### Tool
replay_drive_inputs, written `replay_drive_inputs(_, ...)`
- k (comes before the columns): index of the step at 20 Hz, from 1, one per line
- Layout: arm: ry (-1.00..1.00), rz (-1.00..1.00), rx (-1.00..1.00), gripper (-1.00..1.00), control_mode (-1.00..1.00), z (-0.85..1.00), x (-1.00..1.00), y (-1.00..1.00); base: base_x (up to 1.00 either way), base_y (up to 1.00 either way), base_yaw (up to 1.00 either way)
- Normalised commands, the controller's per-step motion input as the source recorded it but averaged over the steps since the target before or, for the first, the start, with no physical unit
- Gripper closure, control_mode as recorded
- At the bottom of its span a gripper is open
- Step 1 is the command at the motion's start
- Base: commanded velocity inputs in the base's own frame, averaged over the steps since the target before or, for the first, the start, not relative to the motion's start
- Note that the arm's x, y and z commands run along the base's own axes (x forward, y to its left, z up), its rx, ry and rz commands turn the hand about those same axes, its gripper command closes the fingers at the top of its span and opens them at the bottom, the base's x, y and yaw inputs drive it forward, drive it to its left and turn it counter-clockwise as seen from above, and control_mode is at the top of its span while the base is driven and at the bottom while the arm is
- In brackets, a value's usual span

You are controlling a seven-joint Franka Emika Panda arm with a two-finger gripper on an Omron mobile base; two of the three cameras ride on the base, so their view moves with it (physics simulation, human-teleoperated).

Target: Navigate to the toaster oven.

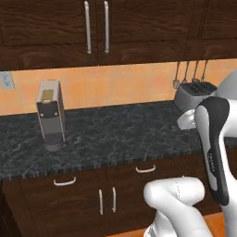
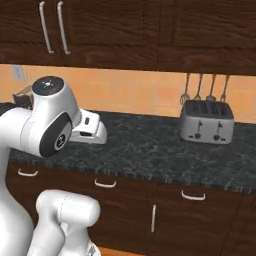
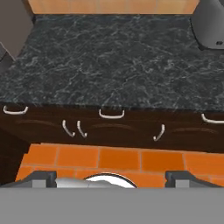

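The toaster oven is out of view. In the hand view my gripper [image 3: 112, 178] is open, its two dark fingertips [image 3: 42, 176] far apart with nothing between them. It looks down at the orange floor tiles and the drawer fronts below the counter's front edge. In the base views the white hand [image 2: 90, 131] is held well above counter height in front of the dark counter.
A dark marbled counter [image 1: 115, 134] runs along an orange tiled wall. On it stand a tall grey coffee machine [image 1: 50, 115] at the left and a small silver slot toaster [image 2: 207, 121] at the right, under hanging utensils [image 2: 202, 87]. Dark wood cabinets [image 1: 97, 28] are above and below.
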Motion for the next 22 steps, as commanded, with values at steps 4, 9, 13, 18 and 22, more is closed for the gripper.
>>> replay_drive_inputs(4,0.00,0.00,0.00,-1.00,1.00,0.00,0.00,0.00,0.17,-1.00,-0.55)
replay_drive_inputs(9,0.00,0.00,0.00,-1.00,1.00,0.00,0.00,0.00,0.00,-0.61,-0.87)
replay_drive_inputs(13,0.00,0.00,0.00,-1.00,1.00,0.00,0.00,0.00,0.00,-0.11,-0.98)
replay_drive_inputs(18,0.00,0.00,0.00,-1.00,1.00,0.00,0.00,0.00,0.00,0.00,-1.00)
replay_drive_inputs(22,0.00,0.00,0.00,-1.00,1.00,0.00,0.00,0.00,0.00,0.00,-1.00)
